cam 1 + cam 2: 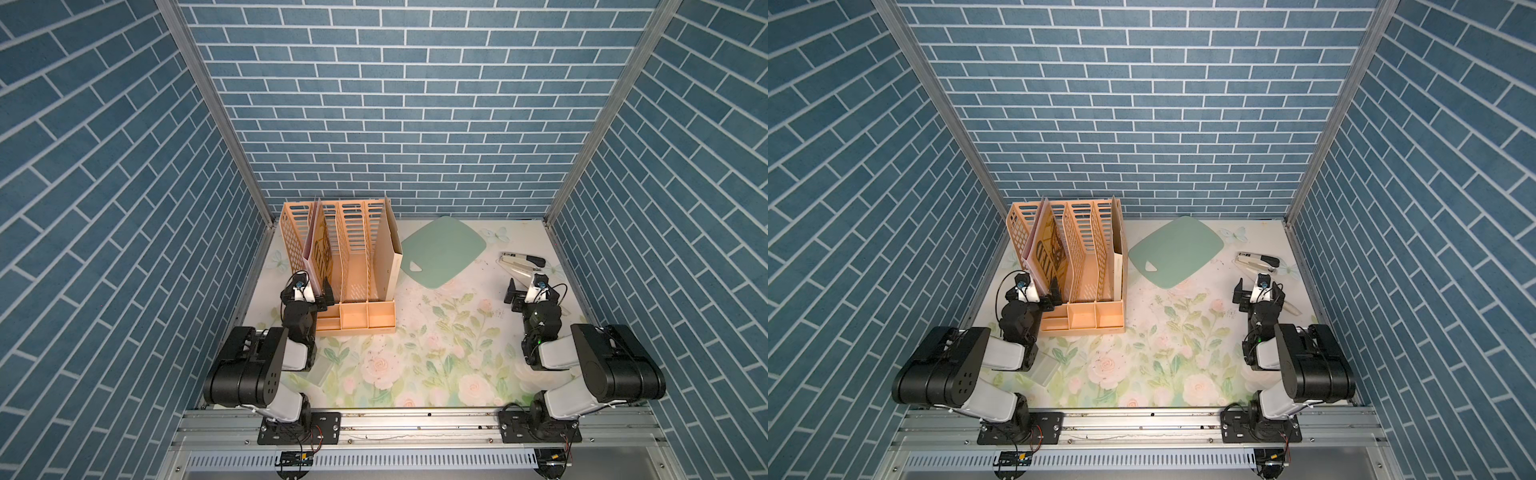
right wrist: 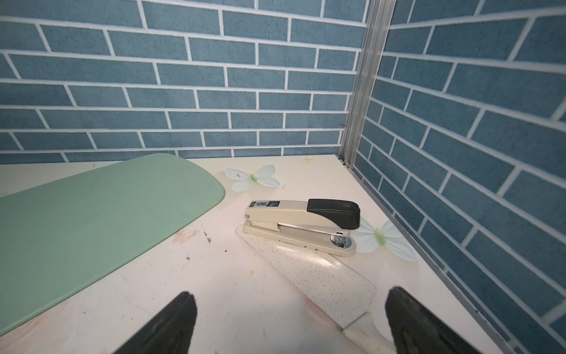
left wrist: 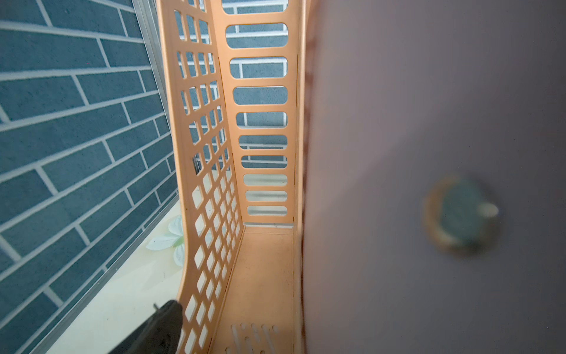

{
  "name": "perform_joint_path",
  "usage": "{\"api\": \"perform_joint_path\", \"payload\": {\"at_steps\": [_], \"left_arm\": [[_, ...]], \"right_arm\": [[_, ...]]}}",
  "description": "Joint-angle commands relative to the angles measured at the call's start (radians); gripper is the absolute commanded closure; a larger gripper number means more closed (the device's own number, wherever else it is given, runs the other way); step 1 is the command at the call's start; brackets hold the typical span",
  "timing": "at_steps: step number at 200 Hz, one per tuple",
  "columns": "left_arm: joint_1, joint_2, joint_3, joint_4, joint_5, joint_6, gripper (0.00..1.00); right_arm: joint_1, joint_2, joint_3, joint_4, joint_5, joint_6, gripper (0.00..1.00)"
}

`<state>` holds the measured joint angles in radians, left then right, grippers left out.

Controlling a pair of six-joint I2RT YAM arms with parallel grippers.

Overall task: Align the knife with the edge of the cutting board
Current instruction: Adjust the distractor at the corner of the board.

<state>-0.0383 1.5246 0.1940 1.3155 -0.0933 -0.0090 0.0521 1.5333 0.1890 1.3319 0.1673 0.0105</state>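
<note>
Hovering spread apart, right claw (image 2: 291, 295) sits just over knife (image 2: 321, 275), blade running ahead to stapler (image 2: 306, 225), board (image 2: 92, 214) off left.

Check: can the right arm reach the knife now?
Probably yes: the knife lies just ahead of the open right fingers, handle nearest. Only the stapler, at the blade's far end, crowds it.

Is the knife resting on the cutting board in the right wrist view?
No, the knife lies by the stapler, with bare tabletop between it and the cutting board.
</note>
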Motion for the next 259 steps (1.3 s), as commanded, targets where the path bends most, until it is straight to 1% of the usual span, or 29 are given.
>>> {"api": "perform_joint_path", "payload": {"at_steps": [1, 63, 70, 80, 85, 96, 103, 109, 119, 131, 139, 153, 166, 176, 193, 200, 214, 223, 236, 247, 259], "left_arm": [[0.005, 0.003, 0.007, 0.007, -0.013, 0.0, 0.0], [0.005, 0.001, 0.005, 0.008, -0.012, 0.001, 0.0], [0.003, -0.004, 0.009, 0.001, -0.028, -0.002, 0.0], [-0.004, -0.048, 0.031, -0.078, -0.102, -0.023, 0.0], [-0.007, -0.082, 0.054, -0.152, -0.136, -0.033, 0.0], [-0.008, -0.154, 0.167, -0.426, -0.222, -0.095, 0.0], [-0.008, -0.163, 0.255, -0.6, -0.276, -0.141, 0.0], [-0.008, -0.158, 0.342, -0.73, -0.292, -0.171, 0.01], [-0.008, -0.148, 0.444, -0.891, -0.25, -0.192, 0.0], [-0.007, -0.159, 0.509, -1.006, -0.214, -0.22, 0.0], [-0.005, -0.187, 0.508, -1.023, -0.209, -0.251, 0.0], [-0.002, -0.253, 0.465, -0.99, -0.162, -0.269, 0.0], [-0.002, -0.305, 0.449, -0.988, -0.128, -0.303, 0.0], [-0.001, -0.331, 0.457, -1.011, -0.078, -0.328, 0.0], [0.0, -0.349, 0.513, -1.133, 0.008, -0.398, 0.0], [-0.001, -0.351, 0.537, -1.189, 0.04, -0.42, 0.0], [0.003, -0.362, 0.564, -1.314, 0.046, -0.501, 0.0], [0.007, -0.373, 0.562, -1.37, 0.074, -0.518, 0.0], [0.017, -0.421, 0.522, -1.406, 0.108, -0.547, 0.0], [0.025, -0.497, 0.47, -1.421, 0.132, -0.577, 0.0], [0.026, -0.591, 0.428, -1.438, 0.147, -0.584, 0.0]], "right_arm": [[0.003, -0.003, 0.001, 0.006, -0.007, -0.01, 0.0], [0.003, -0.003, 0.002, 0.006, -0.005, -0.011, 0.0], [0.002, -0.003, 0.003, 0.002, -0.006, -0.01, 0.0], [0.004, -0.005, 0.001, 0.006, -0.006, -0.012, 0.0], [0.004, -0.014, 0.003, 0.003, -0.005, -0.011, 0.0], [0.005, -0.076, 0.012, -0.064, 0.008, -0.01, 0.0], [0.005, -0.121, 0.032, -0.157, 0.017, -0.009, 0.0], [0.005, -0.166, 0.056, -0.231, 0.025, -0.008, 0.0], [0.005, -0.226, 0.082, -0.307, 0.029, 0.004, 0.0], [0.005, -0.305, 0.092, -0.357, 0.009, 0.047, 0.0], [0.005, -0.344, 0.095, -0.387, -0.016, 0.074, 0.0], [0.005, -0.411, 0.106, -0.449, -0.064, 0.121, 0.0], [0.005, -0.444, 0.114, -0.499, -0.113, 0.158, 0.0], [0.007, -0.461, 0.117, -0.53, -0.153, 0.19, 0.0], [0.009, -0.484, 0.125, -0.586, -0.232, 0.235, 0.02], [0.012, -0.498, 0.127, -0.613, -0.236, 0.256, 0.03], [0.024, -0.523, 0.127, -0.66, -0.301, 0.295, 0.05], [0.036, -0.535, 0.125, -0.693, -0.331, 0.306, 0.07], [0.055, -0.548, 0.131, -0.75, -0.364, 0.311, 0.08], [0.075, -0.562, 0.136, -0.798, -0.37, 0.317, 0.09], [0.097, -0.564, 0.144, -0.846, -0.366, 0.356, 0.1]]}}
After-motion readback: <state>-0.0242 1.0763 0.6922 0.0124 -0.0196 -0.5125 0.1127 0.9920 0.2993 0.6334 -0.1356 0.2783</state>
